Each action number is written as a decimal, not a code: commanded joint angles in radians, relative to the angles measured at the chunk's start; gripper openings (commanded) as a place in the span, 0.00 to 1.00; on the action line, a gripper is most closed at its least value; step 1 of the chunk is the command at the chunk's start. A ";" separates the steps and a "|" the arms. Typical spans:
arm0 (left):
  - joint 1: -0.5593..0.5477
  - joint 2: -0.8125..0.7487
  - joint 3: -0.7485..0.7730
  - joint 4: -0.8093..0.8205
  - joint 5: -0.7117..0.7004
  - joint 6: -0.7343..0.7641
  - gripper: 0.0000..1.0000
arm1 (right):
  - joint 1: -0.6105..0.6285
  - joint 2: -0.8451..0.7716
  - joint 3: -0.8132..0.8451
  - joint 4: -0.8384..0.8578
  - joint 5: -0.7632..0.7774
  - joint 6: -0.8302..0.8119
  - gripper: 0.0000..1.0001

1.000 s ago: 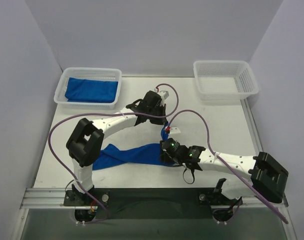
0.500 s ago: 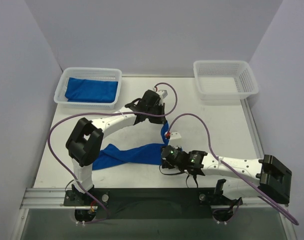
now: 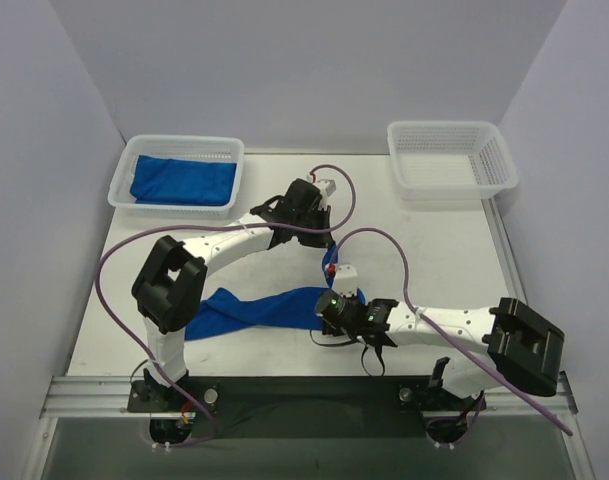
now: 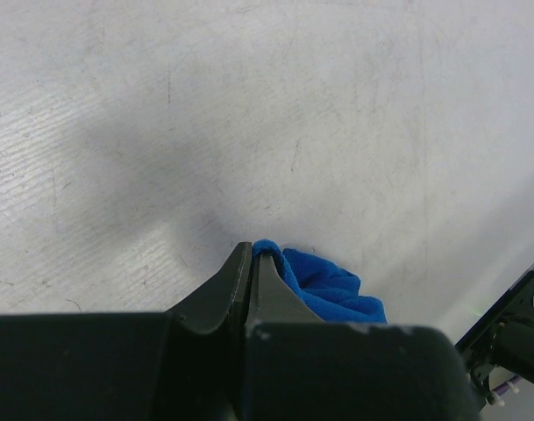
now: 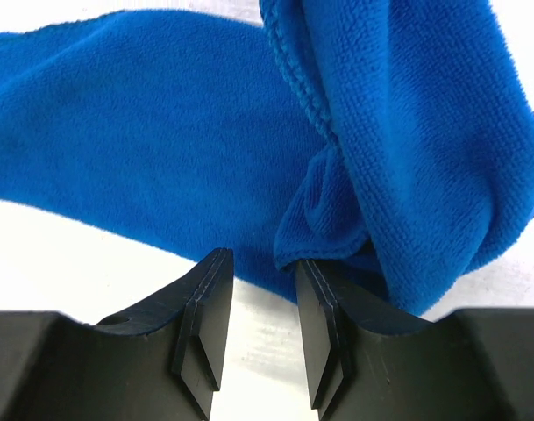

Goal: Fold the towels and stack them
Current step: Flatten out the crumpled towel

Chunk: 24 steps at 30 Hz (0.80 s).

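A blue towel [image 3: 254, 308] lies stretched in a long bunch across the near middle of the table. My left gripper [image 3: 327, 256] is shut on the towel's right end and holds it lifted; in the left wrist view the jaws [image 4: 253, 252] pinch a blue edge, with more cloth [image 4: 332, 288] hanging to the right. My right gripper [image 3: 329, 303] is open at the towel's near edge. In the right wrist view it [image 5: 259, 279] is low over the table, its right finger [image 5: 323, 303] under a hanging fold of the towel [image 5: 161, 132]. Nothing sits between its pads.
A white basket [image 3: 119, 186] at the back left holds a folded blue towel [image 3: 182, 180]. A second white basket [image 3: 452, 160] stands at the back right with nothing in it. Purple cables loop over both arms.
My right gripper has shifted slightly toward the near edge at the towel's right end, and the right arm's elbow has swung. The left arm and the held towel end have stayed put.
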 commanded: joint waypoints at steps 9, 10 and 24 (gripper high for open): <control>0.006 -0.013 0.050 -0.003 0.013 0.008 0.00 | -0.010 0.041 0.013 0.017 0.129 -0.020 0.35; 0.008 -0.015 0.050 -0.002 0.014 0.008 0.00 | -0.010 0.046 0.013 0.017 0.130 -0.023 0.35; 0.025 -0.018 0.052 -0.004 0.013 0.006 0.00 | -0.008 0.027 -0.017 0.014 0.144 -0.049 0.13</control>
